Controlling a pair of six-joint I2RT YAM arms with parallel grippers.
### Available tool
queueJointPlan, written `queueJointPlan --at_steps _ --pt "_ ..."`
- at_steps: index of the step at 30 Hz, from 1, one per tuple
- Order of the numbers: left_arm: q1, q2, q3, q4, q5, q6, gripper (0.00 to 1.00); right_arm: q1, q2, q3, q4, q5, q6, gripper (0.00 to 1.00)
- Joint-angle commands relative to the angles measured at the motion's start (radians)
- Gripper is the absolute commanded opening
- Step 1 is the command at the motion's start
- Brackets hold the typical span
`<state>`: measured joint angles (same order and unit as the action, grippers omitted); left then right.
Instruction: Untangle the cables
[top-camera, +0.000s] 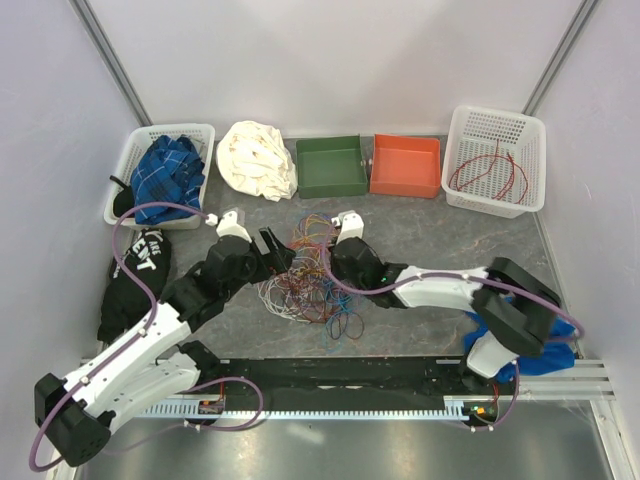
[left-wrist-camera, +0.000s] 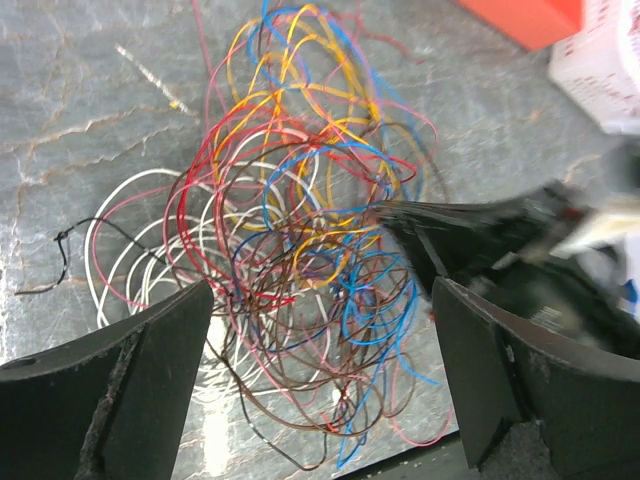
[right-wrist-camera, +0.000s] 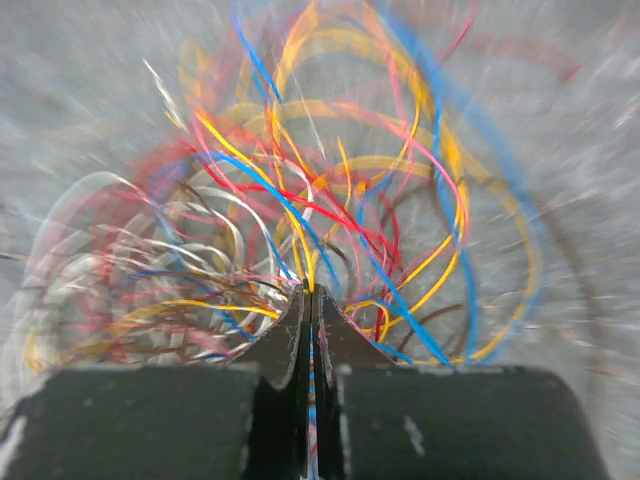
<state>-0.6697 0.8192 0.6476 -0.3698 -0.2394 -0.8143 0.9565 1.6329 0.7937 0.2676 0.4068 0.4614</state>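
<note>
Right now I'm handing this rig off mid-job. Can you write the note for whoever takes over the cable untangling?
Left hand: open and holding nothing, at the left side of the tangle of thin multicoloured cables.
Right hand: shut, pinching a few strands among yellow and blue loops on the tangle's right side.
Cables: nearly all are knotted in one pile on the grey marbled table, between the two hands.
Done: one red cable lies alone in the white mesh basket at the far right.
Left: separate everything in the pile.
</note>
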Motion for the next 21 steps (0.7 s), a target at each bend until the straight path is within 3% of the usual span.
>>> queueJointPlan --at_steps 1,7,15,21 --pt "0.002 -0.031 0.018 0.012 -0.043 0.003 0.97 0.016 -0.296 -0.008 -0.034 0.087 -0.049 0.0" --pt "0.004 -0.015 0.053 0.075 -0.025 0.055 0.96 0.025 -0.612 0.038 -0.198 0.086 -0.13 0.0" --pt "0.005 0.06 0.158 0.176 0.051 0.15 0.95 0.025 -0.772 0.139 -0.367 -0.011 -0.139 0.0" --pt "0.005 0.09 0.097 0.51 0.23 0.242 0.94 0.025 -0.821 0.193 -0.418 -0.079 -0.103 0.0"
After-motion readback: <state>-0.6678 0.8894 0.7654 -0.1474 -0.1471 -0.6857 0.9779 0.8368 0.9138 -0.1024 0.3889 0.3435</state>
